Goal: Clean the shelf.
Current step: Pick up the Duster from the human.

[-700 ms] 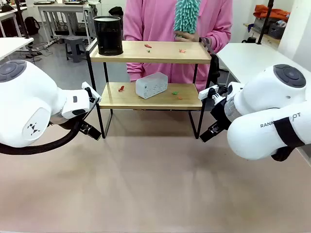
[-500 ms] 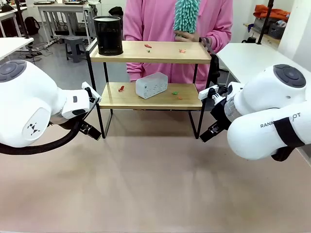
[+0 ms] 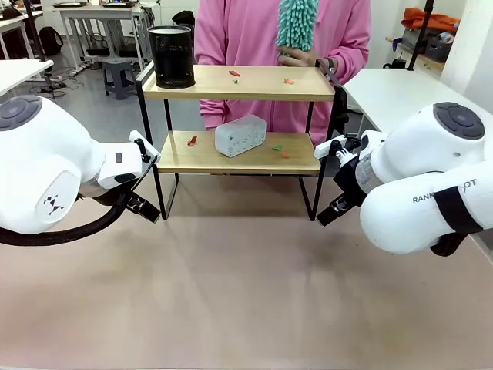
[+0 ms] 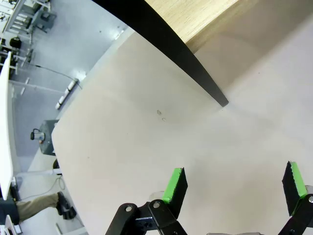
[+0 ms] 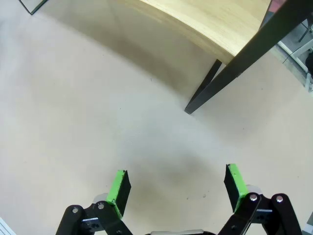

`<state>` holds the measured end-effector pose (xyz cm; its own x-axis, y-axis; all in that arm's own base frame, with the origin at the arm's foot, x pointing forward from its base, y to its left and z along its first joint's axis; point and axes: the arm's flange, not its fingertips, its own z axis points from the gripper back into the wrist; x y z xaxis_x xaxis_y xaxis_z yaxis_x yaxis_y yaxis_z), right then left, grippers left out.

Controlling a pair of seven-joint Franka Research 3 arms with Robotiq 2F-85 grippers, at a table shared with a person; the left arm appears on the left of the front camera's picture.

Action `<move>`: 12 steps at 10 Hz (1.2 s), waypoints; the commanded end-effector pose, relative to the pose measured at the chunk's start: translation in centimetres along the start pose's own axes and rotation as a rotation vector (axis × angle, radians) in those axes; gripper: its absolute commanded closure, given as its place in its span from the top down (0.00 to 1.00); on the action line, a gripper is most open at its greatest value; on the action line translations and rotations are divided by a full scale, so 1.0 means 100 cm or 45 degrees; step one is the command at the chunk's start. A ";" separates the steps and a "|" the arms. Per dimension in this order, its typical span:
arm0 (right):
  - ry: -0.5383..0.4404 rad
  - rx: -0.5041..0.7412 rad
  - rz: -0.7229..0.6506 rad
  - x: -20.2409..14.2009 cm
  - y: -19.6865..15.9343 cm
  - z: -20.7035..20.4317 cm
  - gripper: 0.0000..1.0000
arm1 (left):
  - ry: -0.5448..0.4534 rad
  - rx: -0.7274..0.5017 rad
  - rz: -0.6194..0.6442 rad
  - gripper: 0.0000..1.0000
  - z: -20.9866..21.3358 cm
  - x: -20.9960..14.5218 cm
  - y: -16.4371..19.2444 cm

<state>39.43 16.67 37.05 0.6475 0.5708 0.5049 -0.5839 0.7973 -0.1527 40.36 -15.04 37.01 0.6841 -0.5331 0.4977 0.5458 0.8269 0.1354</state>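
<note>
The shelf stands at the far edge of the table, about midway along it, right in front of a person in a pink top. It is a small rack of 2 pale wooden boards on a thin black metal frame with 4 straight legs.

I judge it light and stiff, with smooth boards and hard, narrow tubing. Pushed high up, it would likely slide or tip. An upright leg or the front edge of a board looks like the surest place to take hold, since both are slim enough for open jaws.

A black mesh cylinder sits on the left end of the top board. It is probably light too, and easily toppled. A white, rounded, ribbed box rests slantwise in the middle of the lower board. Small red, orange and green scraps lie scattered on both boards.

The person's hand holds a fluffy teal duster upright behind the right end of the top board.

The left gripper is released and holds nothing. Its green pads are spread above the bare matt table near the front left leg. The right gripper is likewise spread wide and empty, hanging near the front right leg, apart from it.
</note>
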 end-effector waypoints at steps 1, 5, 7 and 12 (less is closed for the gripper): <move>0.000 0.000 -0.001 0.000 0.000 0.000 1.00 | 0.000 0.000 -0.001 1.00 0.000 0.000 0.000; 0.000 0.000 -0.001 0.000 0.000 0.000 1.00 | 0.000 0.000 -0.001 1.00 0.000 0.000 0.000; 0.042 0.119 -0.028 -0.010 -0.010 0.040 1.00 | -0.027 -0.155 -0.048 1.00 0.036 -0.004 0.005; -0.317 0.729 -1.137 -0.162 -0.153 0.217 1.00 | -0.363 -0.646 0.208 1.00 0.181 -0.103 0.115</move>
<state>31.31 -2.09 52.17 0.8716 0.0585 0.4867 -0.3446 0.7794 0.5233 34.02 -2.39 52.03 0.6057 -0.3884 0.6945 0.7149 0.6488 -0.2606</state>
